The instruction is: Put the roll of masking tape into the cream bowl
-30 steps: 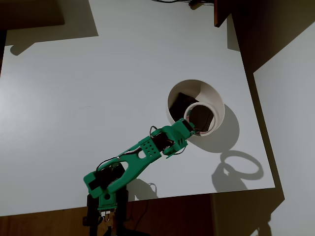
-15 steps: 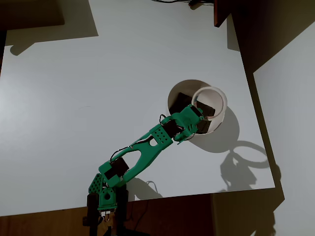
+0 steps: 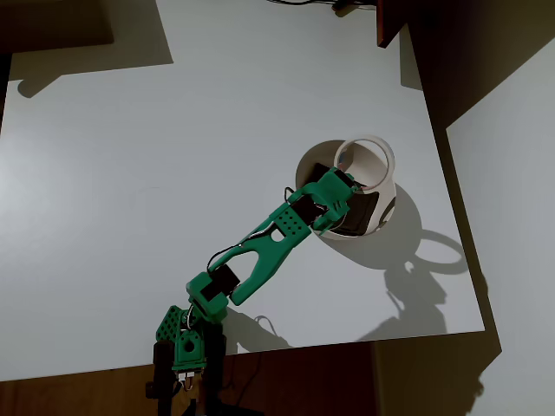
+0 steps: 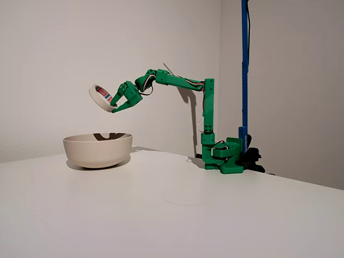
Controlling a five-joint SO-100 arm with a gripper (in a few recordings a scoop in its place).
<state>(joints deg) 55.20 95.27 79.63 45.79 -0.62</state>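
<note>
In the overhead view the roll of masking tape [image 3: 364, 141] hangs over the far right part of the cream bowl [image 3: 305, 169], with my green gripper [image 3: 345, 180] shut on its near edge. Dark brown square pieces [image 3: 360, 217] lie inside the bowl. The fixed view shows the tape [image 4: 98, 100] tilted and held well above the bowl [image 4: 98, 150], clear of its rim. My gripper [image 4: 115, 103] grips it from the right, with the arm rising upright from its base [image 4: 223, 157], then reaching out level.
The bowl stands near the table's right edge [image 3: 455, 234] in the overhead view. A dark wooden piece [image 3: 390, 22] juts in at the top. A blue pole [image 4: 244, 64] rises behind the arm's base. Open white tabletop [image 3: 156, 156] lies to the left.
The arm has stretched out further. It carried the tape from the bowl's near rim across to above the bowl's far side. The grip has stayed shut.
</note>
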